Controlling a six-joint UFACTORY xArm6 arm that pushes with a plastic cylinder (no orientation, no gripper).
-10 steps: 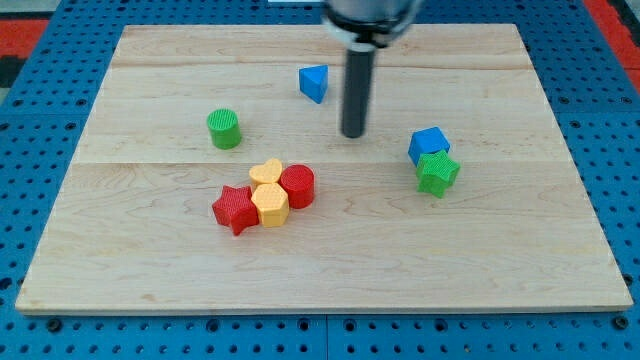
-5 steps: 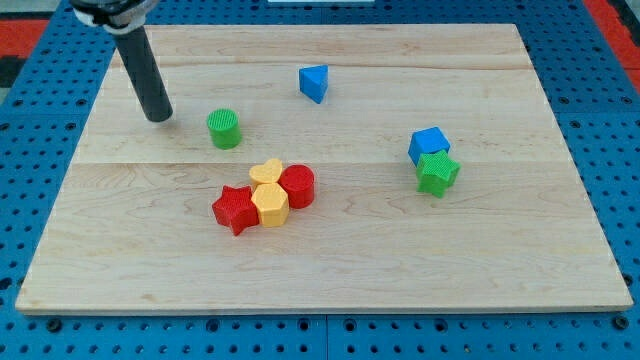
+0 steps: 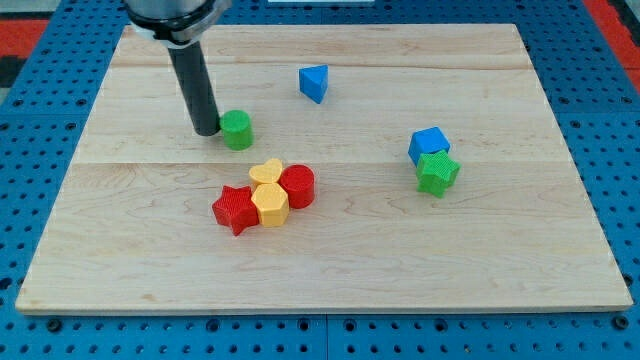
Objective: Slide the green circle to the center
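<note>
The green circle (image 3: 238, 130) is a short green cylinder on the wooden board (image 3: 480, 240), left of the middle. My tip (image 3: 207, 130) is right against its left side, touching it. The dark rod rises from there to the view's top.
A cluster sits below the green circle: a yellow heart (image 3: 266, 172), a red cylinder (image 3: 297, 186), a yellow hexagon (image 3: 270, 205) and a red star (image 3: 235, 209). A blue triangle (image 3: 314, 82) lies near the top. A blue block (image 3: 428, 144) touches a green star (image 3: 437, 172) at the right.
My tip swept from the board's upper middle to the far left, then came right against the green circle. The green circle has slid a little to the right.
</note>
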